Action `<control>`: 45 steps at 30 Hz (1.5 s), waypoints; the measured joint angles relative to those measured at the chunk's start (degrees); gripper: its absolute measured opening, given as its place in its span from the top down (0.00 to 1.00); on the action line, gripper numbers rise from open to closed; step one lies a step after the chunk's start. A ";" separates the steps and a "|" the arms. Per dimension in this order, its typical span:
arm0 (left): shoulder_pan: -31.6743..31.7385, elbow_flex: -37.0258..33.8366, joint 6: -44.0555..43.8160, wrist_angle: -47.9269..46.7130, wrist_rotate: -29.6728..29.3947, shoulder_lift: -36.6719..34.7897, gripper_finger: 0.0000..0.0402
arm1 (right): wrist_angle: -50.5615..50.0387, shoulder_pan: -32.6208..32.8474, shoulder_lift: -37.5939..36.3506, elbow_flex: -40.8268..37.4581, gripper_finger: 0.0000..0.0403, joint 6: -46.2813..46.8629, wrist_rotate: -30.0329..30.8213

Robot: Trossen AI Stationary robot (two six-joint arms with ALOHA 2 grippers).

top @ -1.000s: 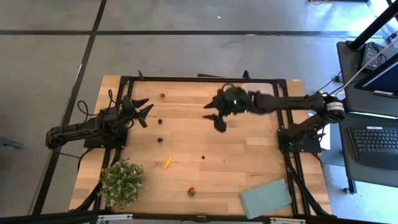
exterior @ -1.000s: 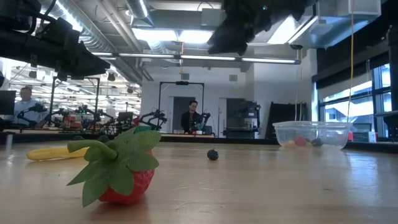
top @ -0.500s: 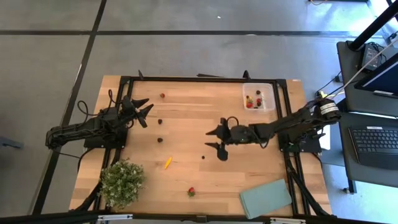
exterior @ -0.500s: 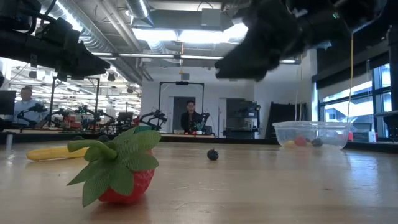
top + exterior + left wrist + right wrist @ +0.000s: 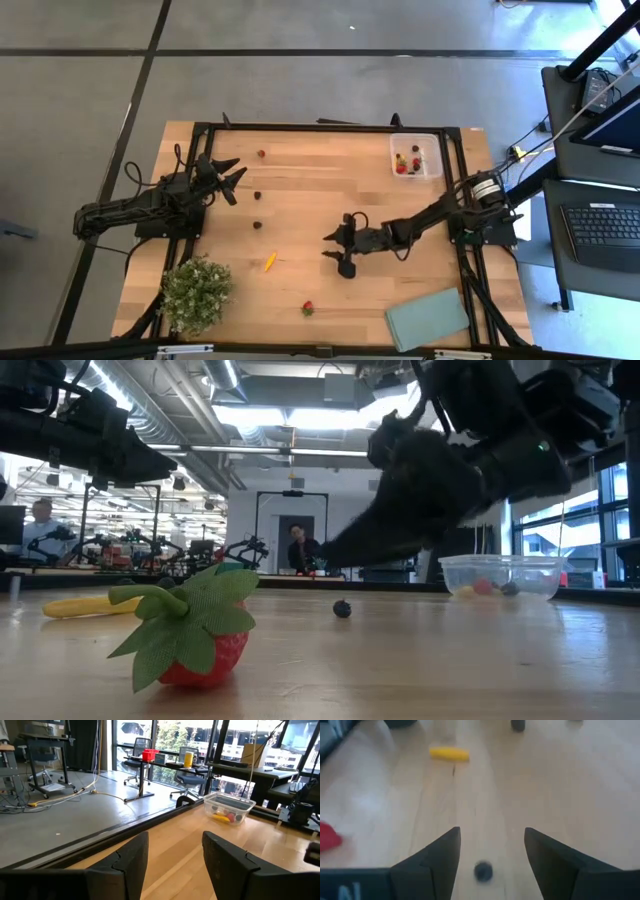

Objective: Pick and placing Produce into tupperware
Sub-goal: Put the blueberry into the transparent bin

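My right gripper (image 5: 334,253) is open and low over the middle of the table. Its fingers are still above a small dark berry (image 5: 483,870) without touching it; the berry (image 5: 342,608) lies on the wood. Other produce lies loose: a yellow sliver (image 5: 269,261), a red strawberry (image 5: 308,308), two dark berries (image 5: 256,196) (image 5: 258,225) and a reddish piece (image 5: 261,154). The clear tupperware (image 5: 415,155) stands at the far right and holds red and dark pieces. My left gripper (image 5: 226,178) waits open at the left.
A bushy green plant (image 5: 197,293) stands at the near left corner. A flat grey-green rectangle (image 5: 428,318) lies at the near right edge. Bare wood shows between the right gripper and the tupperware. People and equipment show in the room beyond the table.
My right gripper has swung from the far side beside the tupperware toward the near edge and slightly left. It has come down toward the table, still above the dark berry. It has stayed open. The tupperware, first covered by the arm, now shows.
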 joint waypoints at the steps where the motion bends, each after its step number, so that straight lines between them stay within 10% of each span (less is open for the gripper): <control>1: 0.00 0.00 0.00 0.00 0.00 0.00 0.55 | -0.07 0.47 0.55 -0.01 0.45 0.16 0.57; 45: 0.00 0.00 0.00 0.00 0.00 0.00 0.55 | -0.73 2.80 5.09 0.49 0.52 -0.02 3.24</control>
